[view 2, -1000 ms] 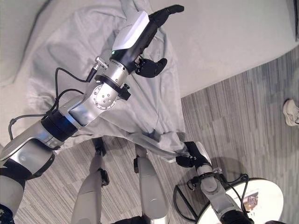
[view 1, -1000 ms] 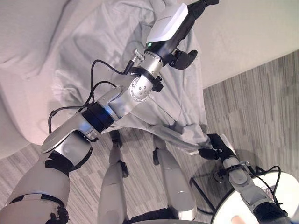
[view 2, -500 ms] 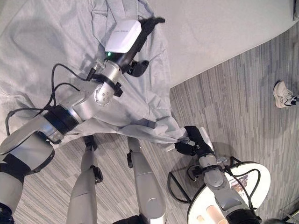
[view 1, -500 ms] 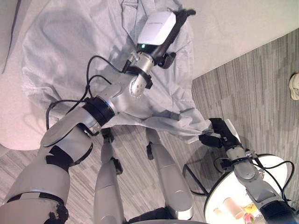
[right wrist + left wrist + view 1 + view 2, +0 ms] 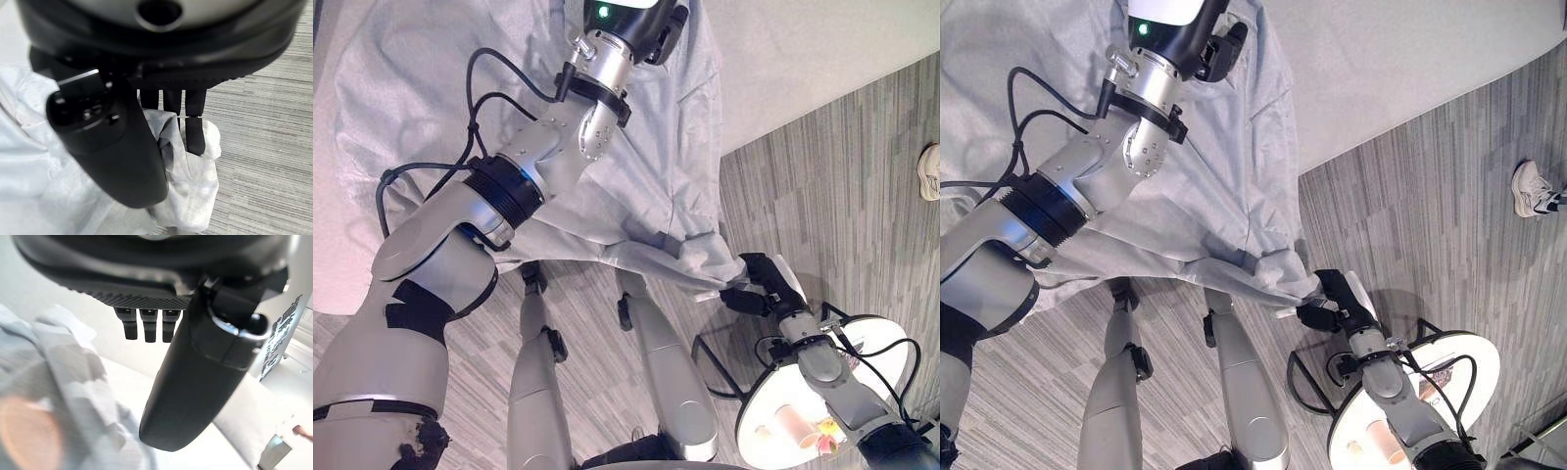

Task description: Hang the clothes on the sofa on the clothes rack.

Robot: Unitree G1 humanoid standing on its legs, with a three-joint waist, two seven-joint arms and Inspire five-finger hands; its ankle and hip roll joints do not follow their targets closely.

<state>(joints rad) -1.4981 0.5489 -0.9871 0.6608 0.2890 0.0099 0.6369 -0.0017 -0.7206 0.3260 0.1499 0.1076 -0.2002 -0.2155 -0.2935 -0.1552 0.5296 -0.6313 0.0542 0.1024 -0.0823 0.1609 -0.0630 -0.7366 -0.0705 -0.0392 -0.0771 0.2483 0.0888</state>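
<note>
A light grey garment [image 5: 646, 186] lies spread over the pale sofa [image 5: 803, 59], and its lower corner hangs off the seat toward the floor. My left arm stretches up across the cloth. The left hand [image 5: 641, 20] hovers above the garment's upper part, fingers [image 5: 146, 328] straight and thumb out, holding nothing. Down by the floor, my right hand [image 5: 756, 289] is shut on the hanging corner. In the right wrist view its fingers [image 5: 195, 132] and thumb pinch the bunched cloth [image 5: 190, 196].
A round white side table [image 5: 891, 362] carrying cups [image 5: 788, 421] stands at the lower right, under my right forearm. A person's shoe [image 5: 1533, 188] rests on the grey plank floor [image 5: 842, 196] at the right edge.
My left hand has moved further up over the garment, toward the sofa back. The right hand keeps its hold on the corner and has barely shifted. The camera has moved.
</note>
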